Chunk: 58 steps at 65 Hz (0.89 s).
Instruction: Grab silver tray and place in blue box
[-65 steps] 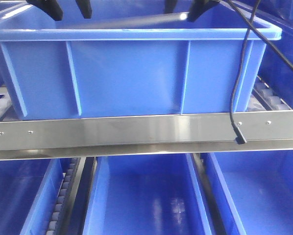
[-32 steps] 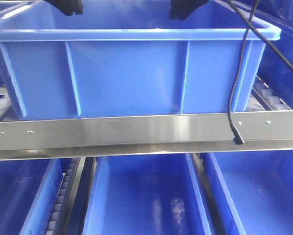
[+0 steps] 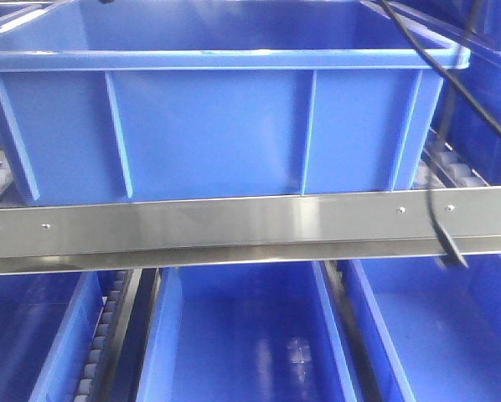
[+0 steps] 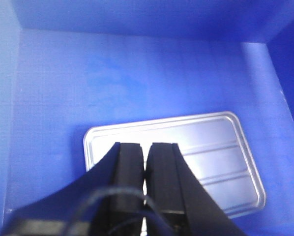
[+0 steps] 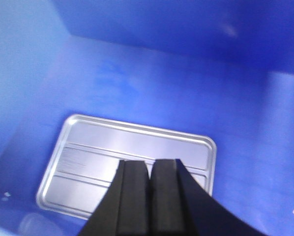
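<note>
The blue box (image 3: 209, 126) stands on the rack shelf and fills the upper front view; neither gripper shows there. The silver tray (image 4: 206, 142) lies flat on the box floor (image 4: 137, 73), its two long ridges facing up. My left gripper (image 4: 146, 145) hangs above the tray's left part, shut with nothing between its pads. In the right wrist view the silver tray (image 5: 98, 152) lies on the blue floor (image 5: 152, 93). My right gripper (image 5: 149, 161) is above the tray's right half, shut and empty. The fingers hide part of the tray in both wrist views.
A flat steel rack bar (image 3: 234, 222) runs across in front of the box. Below it sit more blue crates (image 3: 242, 335). A black cable (image 3: 439, 209) hangs down at the right over the bar. Rollers (image 3: 456, 172) show beside the box's right wall.
Both grippers have risen out of the top of the front view. The dark gripper fingers seen above the box rim one second ago no longer show. The hanging cable has swung right.
</note>
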{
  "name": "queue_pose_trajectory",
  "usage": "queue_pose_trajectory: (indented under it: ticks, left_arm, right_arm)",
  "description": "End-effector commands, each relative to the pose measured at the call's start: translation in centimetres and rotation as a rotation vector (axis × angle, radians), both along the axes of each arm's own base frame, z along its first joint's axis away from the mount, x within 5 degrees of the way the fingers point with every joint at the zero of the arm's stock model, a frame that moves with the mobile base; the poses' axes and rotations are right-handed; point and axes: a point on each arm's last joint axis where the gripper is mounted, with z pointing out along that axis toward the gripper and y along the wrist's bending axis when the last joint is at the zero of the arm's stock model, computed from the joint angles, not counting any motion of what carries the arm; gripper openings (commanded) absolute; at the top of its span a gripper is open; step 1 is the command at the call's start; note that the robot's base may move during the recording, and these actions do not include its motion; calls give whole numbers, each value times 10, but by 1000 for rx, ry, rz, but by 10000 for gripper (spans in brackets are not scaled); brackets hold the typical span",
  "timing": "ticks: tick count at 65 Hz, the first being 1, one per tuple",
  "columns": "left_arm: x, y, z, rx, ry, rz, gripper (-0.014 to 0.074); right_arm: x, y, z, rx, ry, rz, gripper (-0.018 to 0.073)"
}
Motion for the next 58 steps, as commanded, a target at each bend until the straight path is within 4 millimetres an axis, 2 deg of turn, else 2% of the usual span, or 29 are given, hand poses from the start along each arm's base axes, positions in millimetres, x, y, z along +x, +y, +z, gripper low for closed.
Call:
queue_pose_trajectory:
  ticks: [1, 9, 16, 25, 44, 58]
  left_arm:
    - [-20, 7, 30, -89, -171, -29, -5]
    - [-42, 14, 18, -120, -244, -66, -5]
    - [-66, 20, 15, -190, -391, -119, -5]
    - [-98, 27, 4, -183, -528, -210, -6]
    - [-167, 58, -18, -186, -566, -228, -6]
    - [-215, 81, -16, -222, -673, -225, -6]
  right_arm:
    - [-21, -9, 38, 77, -211, 31, 52]
    - [-43, -18, 35, 108, -270, 46, 52]
    - [-68, -29, 32, 156, -358, 65, 52]
    - [-104, -45, 21, 203, -443, 86, 52]
    - [-185, -87, 2, 216, -475, 84, 52]
    - [-234, -113, -13, 208, -471, 68, 52]
